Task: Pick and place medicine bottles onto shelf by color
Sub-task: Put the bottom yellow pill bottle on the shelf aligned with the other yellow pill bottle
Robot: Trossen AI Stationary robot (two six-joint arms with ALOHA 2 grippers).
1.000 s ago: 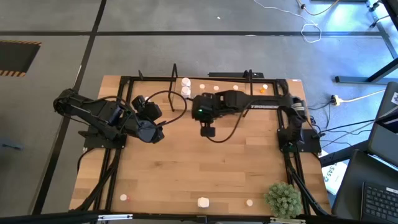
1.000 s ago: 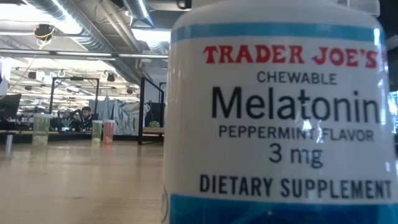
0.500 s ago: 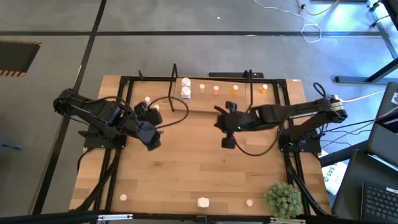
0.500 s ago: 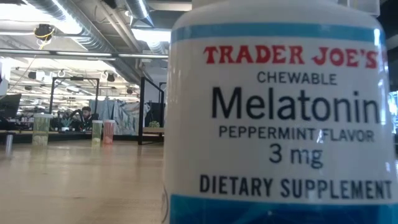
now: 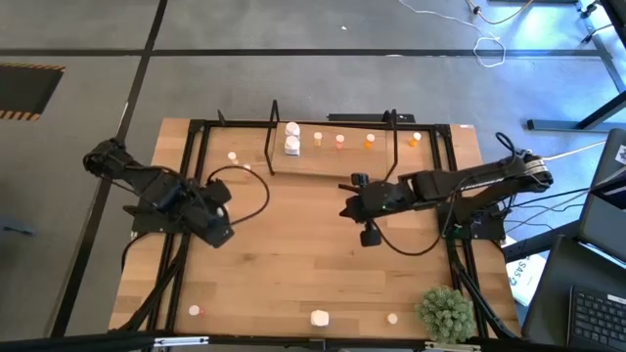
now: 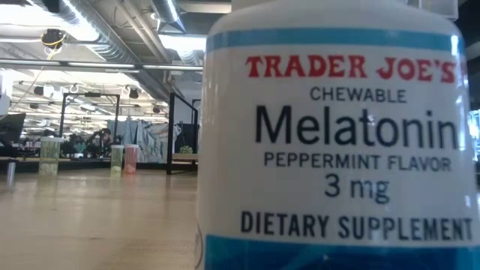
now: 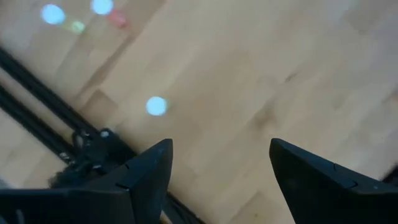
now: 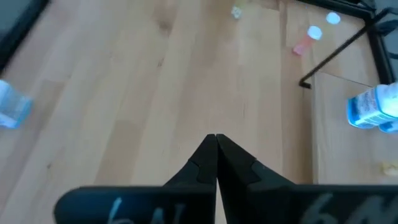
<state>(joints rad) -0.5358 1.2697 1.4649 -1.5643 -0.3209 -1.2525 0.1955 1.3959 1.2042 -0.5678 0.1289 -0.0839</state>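
Note:
The shelf (image 5: 333, 161) stands at the table's far edge on a pale base between thin black end frames. On it stand two white bottles (image 5: 291, 137), two pale pink ones (image 5: 329, 139) and an orange one (image 5: 369, 142); another orange bottle (image 5: 415, 140) is right of the right frame. Two small bottles stand left of the shelf. My left gripper (image 5: 217, 235) (image 7: 217, 168) hangs open over bare wood at table left. My right gripper (image 5: 369, 235) (image 8: 216, 155) is shut and empty over the middle, nearer than the shelf.
Along the near edge stand a small pink bottle (image 5: 195, 311), a white Melatonin bottle (image 5: 320, 318) that fills the low view (image 6: 337, 142), and a small one (image 5: 392, 318). A green plant (image 5: 445, 311) sits at the near right corner. A black frame (image 5: 196, 132) rims the tabletop.
My right arm has drawn back from the shelf's left part toward the table's right and near side, its gripper ending over the middle. My left gripper has pulled away from beside the shelf toward the near left, uncovering the two small bottles left of the shelf.

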